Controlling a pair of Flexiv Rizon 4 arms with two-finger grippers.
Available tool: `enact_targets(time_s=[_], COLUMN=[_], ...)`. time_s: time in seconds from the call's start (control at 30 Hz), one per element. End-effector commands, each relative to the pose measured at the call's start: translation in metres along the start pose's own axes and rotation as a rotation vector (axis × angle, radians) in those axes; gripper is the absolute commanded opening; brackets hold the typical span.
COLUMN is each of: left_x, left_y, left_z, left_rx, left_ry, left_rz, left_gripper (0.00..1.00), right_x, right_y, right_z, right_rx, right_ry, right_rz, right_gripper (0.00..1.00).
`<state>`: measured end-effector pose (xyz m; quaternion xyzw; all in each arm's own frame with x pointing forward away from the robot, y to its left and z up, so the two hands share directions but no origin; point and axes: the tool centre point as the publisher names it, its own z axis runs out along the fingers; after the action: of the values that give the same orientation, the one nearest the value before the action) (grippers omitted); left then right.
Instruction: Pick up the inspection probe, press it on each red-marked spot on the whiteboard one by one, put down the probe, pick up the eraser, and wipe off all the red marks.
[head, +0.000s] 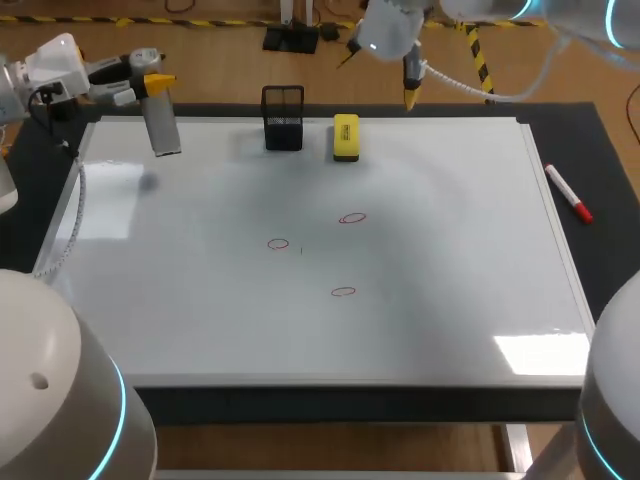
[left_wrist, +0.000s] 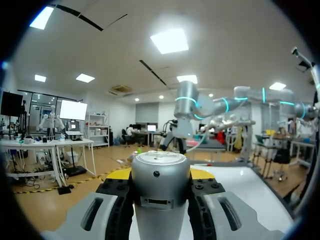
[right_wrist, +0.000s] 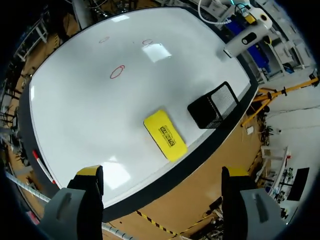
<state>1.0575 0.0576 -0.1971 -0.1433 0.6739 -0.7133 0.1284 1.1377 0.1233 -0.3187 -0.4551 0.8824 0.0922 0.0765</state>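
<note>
The grey cylindrical probe (head: 163, 125) hangs over the whiteboard's (head: 200, 330) far left corner, with my left gripper (head: 157, 84) shut on it. In the left wrist view the probe (left_wrist: 160, 185) stands upright between the black finger pads (left_wrist: 118, 205). Three red circles lie mid-board (head: 352, 217) (head: 278, 243) (head: 343, 292). The yellow eraser (head: 346, 137) lies at the far edge. My right gripper (head: 409, 95) hovers beyond that edge, open and empty; in its wrist view (right_wrist: 162, 172) the eraser (right_wrist: 165, 135) lies ahead of the fingers.
A black mesh holder (head: 283, 118) stands just left of the eraser, also seen beside it in the right wrist view (right_wrist: 214, 105). A red marker (head: 568, 192) lies on the dark mat off the board's right edge.
</note>
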Motion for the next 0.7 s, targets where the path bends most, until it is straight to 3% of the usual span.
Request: enact_targets(time_s=[0.03, 0.4, 0.7], left_x=[0.001, 0.001, 0.001], left_y=[-0.001, -0.001, -0.001], left_z=[0.000, 0.000, 0.000], left_rx=[0.001, 0.001, 0.001], left_ry=[-0.002, -0.002, -0.002], left_rz=[0.001, 0.001, 0.001], left_gripper=[0.00, 0.00, 0.00], right_x=[-0.011, -0.012, -0.009], right_y=[-0.001, 0.014, 0.014], right_z=[0.019, 0.050, 0.063], right_rx=[-0.006, 0.019, 0.026], right_ry=[0.132, 0.224, 0.276], right_rz=[-0.054, -0.268, -0.353], right_gripper=[1.00, 1.00, 1.00])
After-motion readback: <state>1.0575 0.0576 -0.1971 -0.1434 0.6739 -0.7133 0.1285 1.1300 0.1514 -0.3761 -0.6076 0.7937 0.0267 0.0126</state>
